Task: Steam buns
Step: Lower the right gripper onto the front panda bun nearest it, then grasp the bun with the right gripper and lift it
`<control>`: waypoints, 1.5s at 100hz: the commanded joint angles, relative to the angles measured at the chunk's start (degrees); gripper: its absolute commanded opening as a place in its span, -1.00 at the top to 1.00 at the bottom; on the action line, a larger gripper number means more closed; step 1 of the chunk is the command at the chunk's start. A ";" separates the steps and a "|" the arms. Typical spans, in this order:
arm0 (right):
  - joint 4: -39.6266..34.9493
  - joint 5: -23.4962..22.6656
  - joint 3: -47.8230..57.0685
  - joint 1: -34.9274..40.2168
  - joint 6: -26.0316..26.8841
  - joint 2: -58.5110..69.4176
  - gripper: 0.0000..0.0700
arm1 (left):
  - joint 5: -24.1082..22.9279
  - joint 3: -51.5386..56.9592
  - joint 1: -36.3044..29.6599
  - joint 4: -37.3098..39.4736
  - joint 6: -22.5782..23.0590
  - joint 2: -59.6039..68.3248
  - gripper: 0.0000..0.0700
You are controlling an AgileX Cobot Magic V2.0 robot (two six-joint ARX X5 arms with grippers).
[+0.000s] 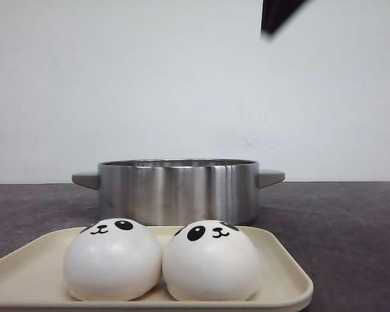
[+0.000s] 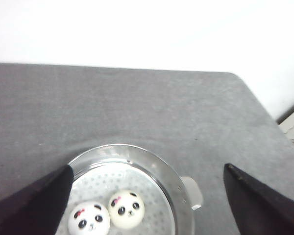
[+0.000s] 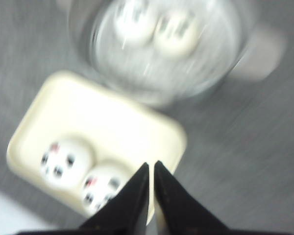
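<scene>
Two white panda-faced buns [image 1: 112, 260] [image 1: 211, 261] sit side by side on a cream tray [image 1: 26, 273] at the table's front. Two more buns [image 2: 89, 219] [image 2: 126, 209] lie on the perforated plate inside the steel pot [image 1: 179, 192]. My left gripper [image 2: 148, 168] hangs open and empty above the pot, its fingers wide apart. High over the tray's edge, my right gripper [image 3: 152, 164] is shut on nothing, in a blurred view that shows the tray buns [image 3: 66, 159] and the pot buns [image 3: 132, 19].
The pot has grey side handles [image 1: 271, 177]. Dark grey table [image 2: 137, 103] stretches behind the pot, with its far corner and edge [image 2: 255, 98] off to one side. A dark piece of an arm [image 1: 279, 16] shows at the top of the front view.
</scene>
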 commanded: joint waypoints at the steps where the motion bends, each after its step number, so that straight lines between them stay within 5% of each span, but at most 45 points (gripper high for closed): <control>1: 2.43 -3.19 -4.33 2.05 5.29 0.50 0.98 | -0.15 0.90 -0.83 -1.29 1.40 -2.91 -0.69; 9: 6.14 -6.45 -9.81 4.28 8.15 0.50 0.76 | -0.15 0.90 -1.18 -3.34 1.53 -6.71 -0.69; 20: 10.10 -8.44 -15.10 7.58 10.71 0.55 -0.65 | -0.20 0.90 -1.25 -5.66 1.70 -10.73 -0.69; 25: 11.63 -8.39 -16.76 9.03 12.41 0.57 -0.95 | -0.22 0.90 -1.25 -6.38 1.73 -12.17 -0.69; 50: 15.17 -7.26 -18.32 10.99 14.27 4.04 -0.86 | -0.35 0.90 -1.25 -8.68 1.68 -15.19 -0.69; 71: 19.52 -6.80 -18.32 10.29 15.10 9.62 -0.54 | -0.35 0.90 -1.25 -10.56 1.44 -15.19 -0.69; 104: 19.74 -4.72 -18.29 9.81 15.28 17.84 -0.51 | -0.33 0.90 -1.25 -12.41 0.94 -15.69 -0.69; 109: 19.87 -4.70 -18.29 9.84 15.28 18.32 -0.37 | -0.33 0.90 -1.25 -12.74 0.96 -15.69 -0.69; 116: 19.85 -4.26 -18.29 9.84 15.26 18.49 0.08 | -0.33 0.90 -1.25 -13.18 0.98 -15.69 -0.69; 124: 20.04 -3.30 -18.29 9.84 14.75 18.49 1.00 | -0.33 0.90 -1.25 -13.33 0.98 -15.69 -0.69; 150: 19.82 -2.03 -13.84 9.94 11.82 12.24 0.97 | -0.33 0.90 -1.25 -13.33 1.03 -15.69 -0.69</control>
